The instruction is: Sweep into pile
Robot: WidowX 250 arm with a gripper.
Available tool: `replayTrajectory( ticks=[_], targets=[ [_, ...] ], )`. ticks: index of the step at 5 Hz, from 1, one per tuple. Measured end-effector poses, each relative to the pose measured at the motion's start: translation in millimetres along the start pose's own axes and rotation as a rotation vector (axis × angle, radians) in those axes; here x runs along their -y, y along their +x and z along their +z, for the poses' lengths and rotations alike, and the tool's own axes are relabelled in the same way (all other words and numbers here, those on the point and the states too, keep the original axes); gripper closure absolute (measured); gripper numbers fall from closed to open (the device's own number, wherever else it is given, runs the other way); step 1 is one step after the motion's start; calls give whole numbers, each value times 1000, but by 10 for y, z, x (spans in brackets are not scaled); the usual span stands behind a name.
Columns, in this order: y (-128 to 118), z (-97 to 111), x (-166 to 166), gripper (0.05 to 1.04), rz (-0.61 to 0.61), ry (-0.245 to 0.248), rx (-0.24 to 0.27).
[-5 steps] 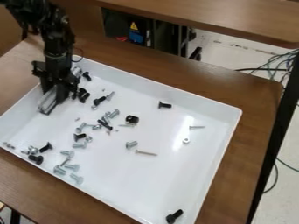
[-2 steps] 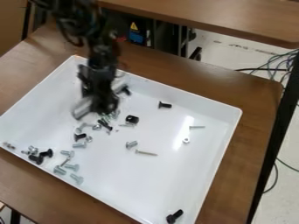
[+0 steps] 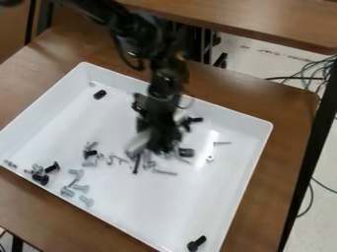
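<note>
Below me, the tray [image 3: 145, 202] is smooth, glossy and plastic-looking; its right side reflects light. I see wood grain on the table [image 3: 283, 197] under it. Near-left screws [image 3: 86, 201] present a silvery metallic finish.

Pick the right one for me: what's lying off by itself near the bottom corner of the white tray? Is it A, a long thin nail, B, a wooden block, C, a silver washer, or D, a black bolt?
D: a black bolt lies there inside the tray, well apart from the silver bolts toward the lower left.
</note>
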State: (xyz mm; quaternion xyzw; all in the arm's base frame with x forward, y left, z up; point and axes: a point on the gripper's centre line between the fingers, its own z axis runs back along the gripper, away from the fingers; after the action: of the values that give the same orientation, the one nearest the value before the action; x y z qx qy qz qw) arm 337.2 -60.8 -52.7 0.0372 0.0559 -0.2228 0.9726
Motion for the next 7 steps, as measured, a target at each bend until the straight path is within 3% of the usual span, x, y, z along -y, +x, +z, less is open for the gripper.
replayTrajectory(
  ticks=[1,2,3,4,5,6,7],
  targets=[
    [26,42,278,721,36,-13,-22],
    [-75,152,303,721,93,-5,-13],
    [-127,400,-43,721,214,50,55],
    [-417,615,-551,721,423,104,70],
    [-705,632,-933,721,667,127,61],
    [-1096,429,-1254,721,900,113,-53],
    [-1380,51,-1596,721,1017,73,-145]
  ],
)
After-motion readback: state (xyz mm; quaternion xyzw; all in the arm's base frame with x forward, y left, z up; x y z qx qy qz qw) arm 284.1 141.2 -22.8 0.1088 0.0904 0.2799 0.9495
